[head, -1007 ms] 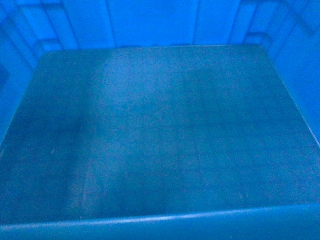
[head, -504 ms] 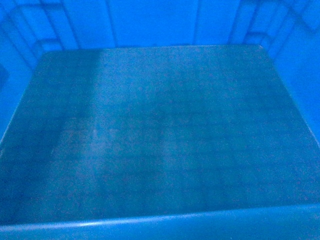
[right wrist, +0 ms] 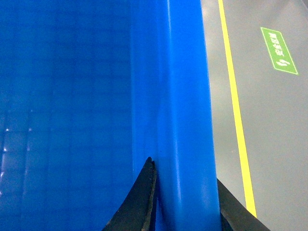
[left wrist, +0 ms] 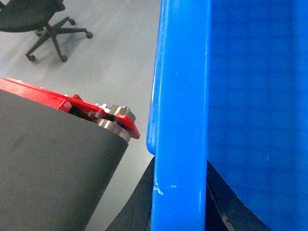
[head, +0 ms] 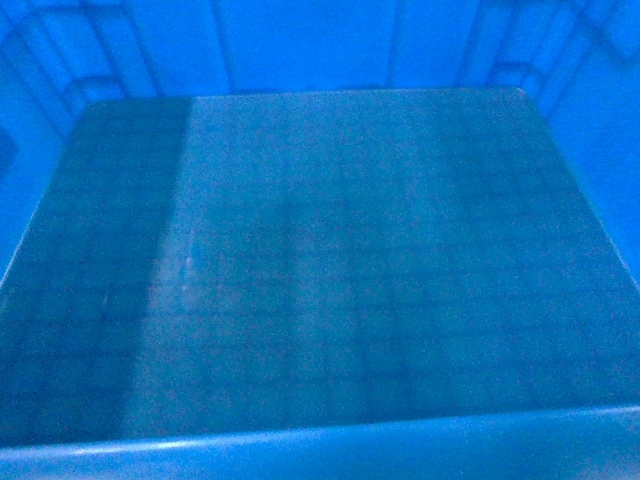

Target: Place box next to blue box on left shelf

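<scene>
Both grippers clamped on box (head: 330, 260) rim: left gripper (left wrist: 180, 192) lower centre, right gripper (right wrist: 185, 197) lower centre | box fills head view, carried above floor (right wrist: 269, 134) | step: transport | next: find left shelf, unseen.

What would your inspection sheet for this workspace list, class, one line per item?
Surface: nothing seen; no shelf in view.
Job's things: blue crate fills the head view, floor bare, faint grid.
Clutter: nothing seen inside the crate.
Grippers: left claw clamps one crate rim; right claw clamps the opposite rim.
Cables: nothing seen.
Surroundings: grey floor, office chair, red-edged black part, yellow floor line, green floor marker.
</scene>
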Controlling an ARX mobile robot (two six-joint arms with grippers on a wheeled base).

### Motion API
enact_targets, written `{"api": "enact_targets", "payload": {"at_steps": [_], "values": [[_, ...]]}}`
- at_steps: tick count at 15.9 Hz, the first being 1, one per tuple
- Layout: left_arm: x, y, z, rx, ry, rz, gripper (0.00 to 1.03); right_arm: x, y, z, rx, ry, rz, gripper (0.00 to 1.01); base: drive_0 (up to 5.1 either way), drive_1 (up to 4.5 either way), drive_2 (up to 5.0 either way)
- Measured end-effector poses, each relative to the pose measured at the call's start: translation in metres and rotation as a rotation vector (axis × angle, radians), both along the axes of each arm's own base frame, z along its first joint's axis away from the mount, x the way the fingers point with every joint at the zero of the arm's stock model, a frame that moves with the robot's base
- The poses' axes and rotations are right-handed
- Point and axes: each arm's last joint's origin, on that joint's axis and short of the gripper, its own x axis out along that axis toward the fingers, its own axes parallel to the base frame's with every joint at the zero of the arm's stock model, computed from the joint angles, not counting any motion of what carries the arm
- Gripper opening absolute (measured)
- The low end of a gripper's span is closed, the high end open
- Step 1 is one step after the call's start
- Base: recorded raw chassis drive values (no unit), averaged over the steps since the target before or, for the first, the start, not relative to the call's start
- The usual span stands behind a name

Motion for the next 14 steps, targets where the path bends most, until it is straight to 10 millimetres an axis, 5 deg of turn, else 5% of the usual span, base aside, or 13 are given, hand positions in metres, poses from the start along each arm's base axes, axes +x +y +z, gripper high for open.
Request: {"api": "enact_targets", "payload": {"at_steps": [8,14], "values": [[0.0005,-0.0009,-0.0004,-0.004,0.001,-0.005,0.14,-0.0006,-0.0005,-0.0002,-0.006,0.004,-0.004,0.17,-1.7,-1.72,-1.7],[-0.0009,0.0002,0.0005,0.001,-0.002,0.000,0.14,-0.0002,-0.0001,-0.0001,-0.002,0.001,0.000,0.17,0.0,2.28,-2.2]]}}
